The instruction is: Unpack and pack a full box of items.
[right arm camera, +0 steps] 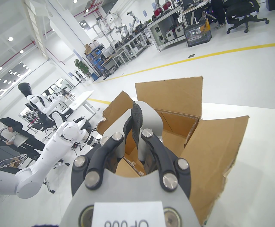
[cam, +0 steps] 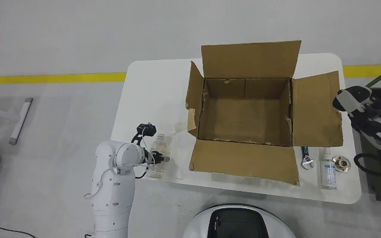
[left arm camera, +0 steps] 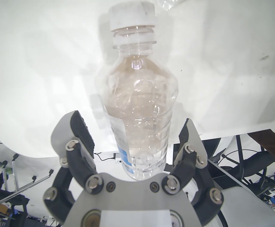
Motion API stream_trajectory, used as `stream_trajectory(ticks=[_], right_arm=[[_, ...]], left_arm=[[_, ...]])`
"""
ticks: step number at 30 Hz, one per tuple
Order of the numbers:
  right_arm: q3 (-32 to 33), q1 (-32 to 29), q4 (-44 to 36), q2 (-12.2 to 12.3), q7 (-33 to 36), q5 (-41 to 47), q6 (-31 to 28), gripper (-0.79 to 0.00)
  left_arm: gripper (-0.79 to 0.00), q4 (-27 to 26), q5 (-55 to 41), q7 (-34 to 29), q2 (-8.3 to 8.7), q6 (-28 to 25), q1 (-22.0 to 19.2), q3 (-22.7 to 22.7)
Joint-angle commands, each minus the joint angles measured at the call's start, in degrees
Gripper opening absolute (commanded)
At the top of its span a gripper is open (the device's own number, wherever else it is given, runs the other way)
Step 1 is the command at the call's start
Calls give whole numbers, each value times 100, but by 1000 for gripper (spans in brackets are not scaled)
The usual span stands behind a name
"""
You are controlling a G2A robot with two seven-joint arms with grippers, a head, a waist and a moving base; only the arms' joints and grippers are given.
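Observation:
The open cardboard box stands in the middle of the white table, its four flaps spread and its inside bare. A clear plastic bottle with a white cap lies on the table near the front left corner. My left gripper is open, one finger on each side of the bottle's lower half and neither pad touching it; from above the gripper sits over the bottle. My right gripper is shut on nothing, held off the table's right side, pointing toward the box.
A wrench, a small white spray bottle and a metal ring lie at the front right of the table, beside the box's front flap. A bit of clear plastic lies beyond the bottle's cap.

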Motion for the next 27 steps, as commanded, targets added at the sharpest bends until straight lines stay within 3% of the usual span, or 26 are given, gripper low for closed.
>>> stream_trajectory(ticks=[1, 3, 4, 7, 18, 23, 27], right_arm=[[0, 0, 0, 0, 0, 0, 0, -739], [0, 0, 0, 0, 0, 0, 0, -739], [0, 0, 0, 0, 0, 0, 0, -739], [0, 0, 0, 0, 0, 0, 0, -742], [0, 0, 0, 0, 0, 0, 0, -785], [11, 5, 0, 3, -79, -66, -15, -785], [189, 56, 171, 9, -363, -37, 306, -785]], left_arm=[[-151, -22, -98, 0, 75, 87, -3, 81], [-413, -63, -217, 0, 147, 158, 1, 158], [-462, -92, -268, 0, 183, 197, 7, 200], [-785, -176, -359, 0, 295, 300, 33, 326], [-785, -753, -780, 0, 679, 706, 64, 588], [-785, -1315, -957, 0, 851, 934, -7, 600], [-785, -1803, -1117, 0, 994, 1371, -171, 569]])
